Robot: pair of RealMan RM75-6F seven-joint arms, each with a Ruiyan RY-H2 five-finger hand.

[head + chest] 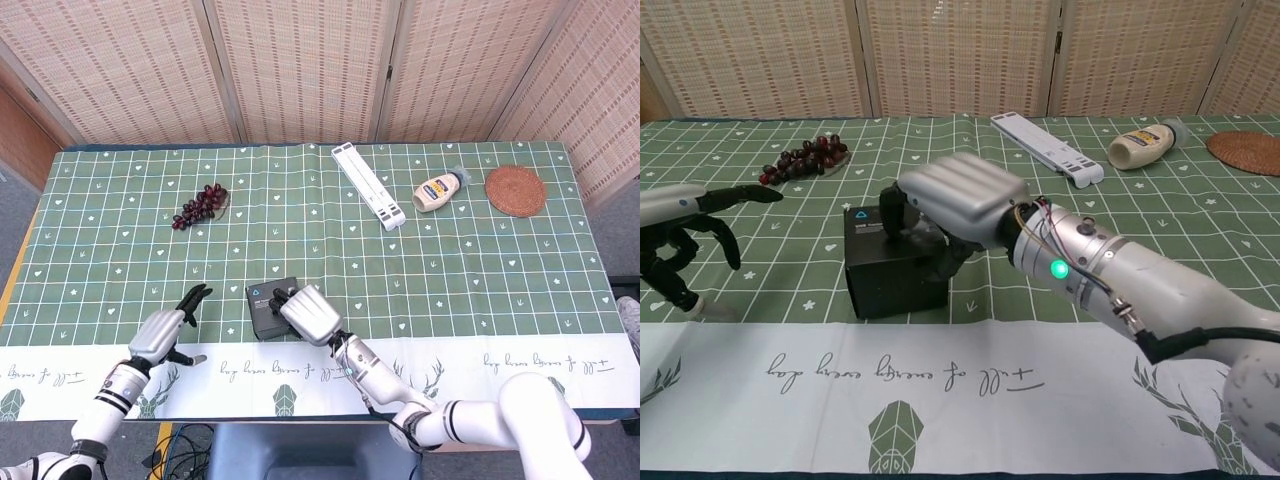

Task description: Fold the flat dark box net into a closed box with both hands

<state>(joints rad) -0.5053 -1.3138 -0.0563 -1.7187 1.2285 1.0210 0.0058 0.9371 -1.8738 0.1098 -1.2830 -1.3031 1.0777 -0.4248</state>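
Note:
The dark box [262,307] [892,276] stands folded up as a small black cube near the table's front edge, with a blue mark on its top. My right hand [308,313] [962,198] lies over its top and right side, its fingers curled down onto the box and gripping it. My left hand [164,329] [682,222] hovers well to the left of the box, apart from it, with its fingers spread and nothing in them.
A bunch of dark grapes [200,206] [804,158] lies at the back left. A long white strip [369,185] [1046,147], a mayonnaise bottle [440,189] [1151,143] and a round woven coaster [516,190] [1246,151] lie at the back right.

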